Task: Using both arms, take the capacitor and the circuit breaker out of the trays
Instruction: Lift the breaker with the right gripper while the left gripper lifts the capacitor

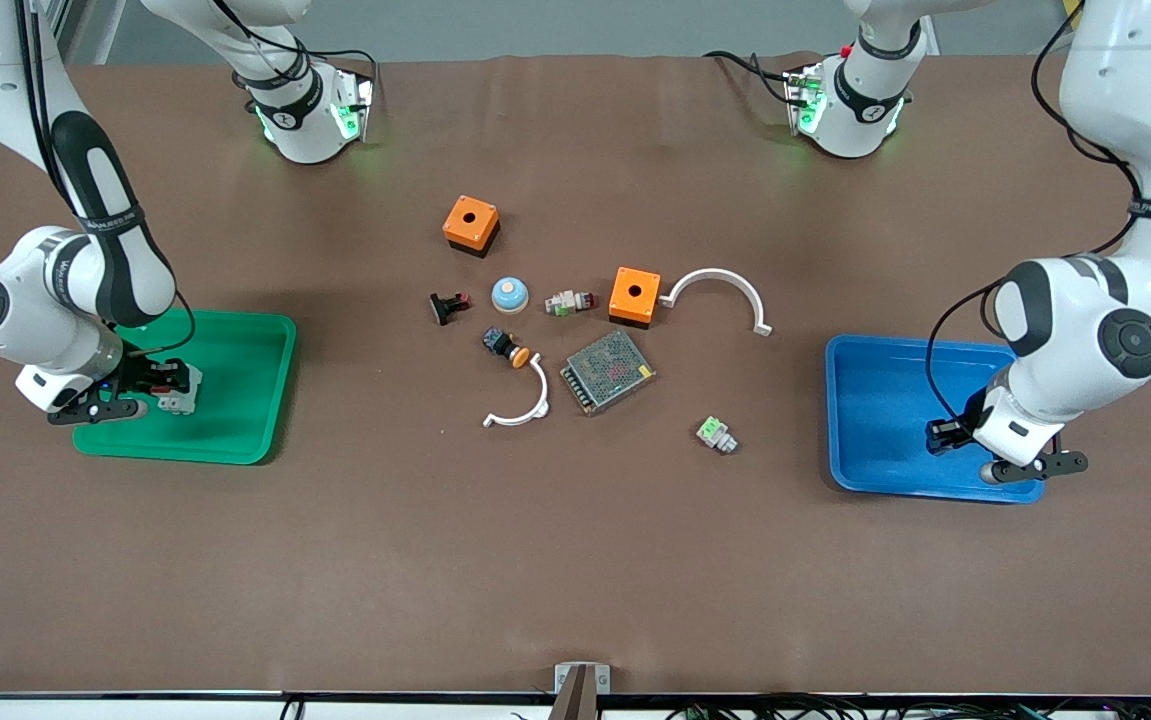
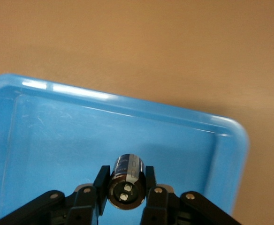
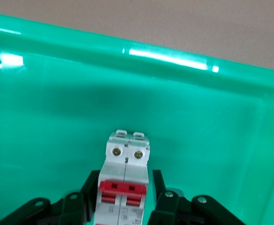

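Over the green plastic tray [image 1: 235, 400] at the bench's right-arm end, the right gripper [image 3: 125, 206] was closing its fingers around the white red-levered breaker [image 3: 126, 173], while the left gripper [image 2: 126, 194] pinched the stubby black cylindrical capacitor [image 2: 126, 180] over the blue tray [image 1: 875, 400].

Even overhead light falls on the brown matte bench [image 1: 575, 560], leaving soft shadows under both arms. White glare streaks the glossy green plastic tray's rim [image 3: 165, 57] and the glossy blue plastic tray's rim [image 2: 76, 90].

An orange square plastic box [image 1: 471, 225] sits at twelve o'clock from a round blue dome button [image 1: 510, 294]; a grey metal mesh-topped unit [image 1: 608, 371] lies at four.
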You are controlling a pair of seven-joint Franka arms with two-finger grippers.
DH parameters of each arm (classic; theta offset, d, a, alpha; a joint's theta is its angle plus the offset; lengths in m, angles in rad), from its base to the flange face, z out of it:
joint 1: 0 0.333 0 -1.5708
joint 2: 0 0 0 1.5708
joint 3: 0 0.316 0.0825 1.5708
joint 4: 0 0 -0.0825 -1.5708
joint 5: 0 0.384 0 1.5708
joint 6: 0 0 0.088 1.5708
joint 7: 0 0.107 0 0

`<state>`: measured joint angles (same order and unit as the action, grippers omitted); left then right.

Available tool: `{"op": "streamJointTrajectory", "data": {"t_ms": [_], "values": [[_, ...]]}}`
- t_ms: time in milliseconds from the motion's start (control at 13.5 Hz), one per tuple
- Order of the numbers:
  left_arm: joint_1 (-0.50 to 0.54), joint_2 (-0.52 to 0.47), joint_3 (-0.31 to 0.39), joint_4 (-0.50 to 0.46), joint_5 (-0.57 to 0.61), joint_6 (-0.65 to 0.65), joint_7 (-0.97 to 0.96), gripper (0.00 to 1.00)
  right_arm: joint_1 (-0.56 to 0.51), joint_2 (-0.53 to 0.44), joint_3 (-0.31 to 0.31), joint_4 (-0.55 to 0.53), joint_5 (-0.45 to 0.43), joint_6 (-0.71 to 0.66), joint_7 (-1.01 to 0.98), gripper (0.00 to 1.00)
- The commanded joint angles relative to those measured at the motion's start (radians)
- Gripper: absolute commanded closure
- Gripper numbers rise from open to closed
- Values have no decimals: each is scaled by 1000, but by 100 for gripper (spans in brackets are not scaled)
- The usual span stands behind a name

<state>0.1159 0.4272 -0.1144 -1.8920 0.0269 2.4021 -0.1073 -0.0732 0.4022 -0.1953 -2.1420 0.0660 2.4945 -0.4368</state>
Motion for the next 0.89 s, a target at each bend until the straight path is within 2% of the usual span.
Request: {"op": "streamJointTrajectory", "data": {"t_ms": [0, 74, 148, 369, 591, 812], "values": [[-33, -76, -22, 10, 18, -124, -40, 100, -19, -20, 7, -7, 18, -25, -20, 60], [-56, -96, -28, 11, 18, -164, -79, 100, -19, -20, 7, -7, 18, -26, -20, 70], [-79, -107, -36, 11, 18, -188, -118, 100, -20, -22, 5, -7, 20, -25, -20, 76], [-168, -116, -39, -1, 18, -225, -268, 100, -27, -45, 7, -4, 20, -54, -20, 88], [-266, -105, -41, -9, 18, -225, -414, 100, -5, -112, 8, 34, 47, -147, -11, 92], [-347, -81, -41, -27, 19, -219, -552, 100, 91, -131, 8, 167, 155, -316, 89, 92]]}}
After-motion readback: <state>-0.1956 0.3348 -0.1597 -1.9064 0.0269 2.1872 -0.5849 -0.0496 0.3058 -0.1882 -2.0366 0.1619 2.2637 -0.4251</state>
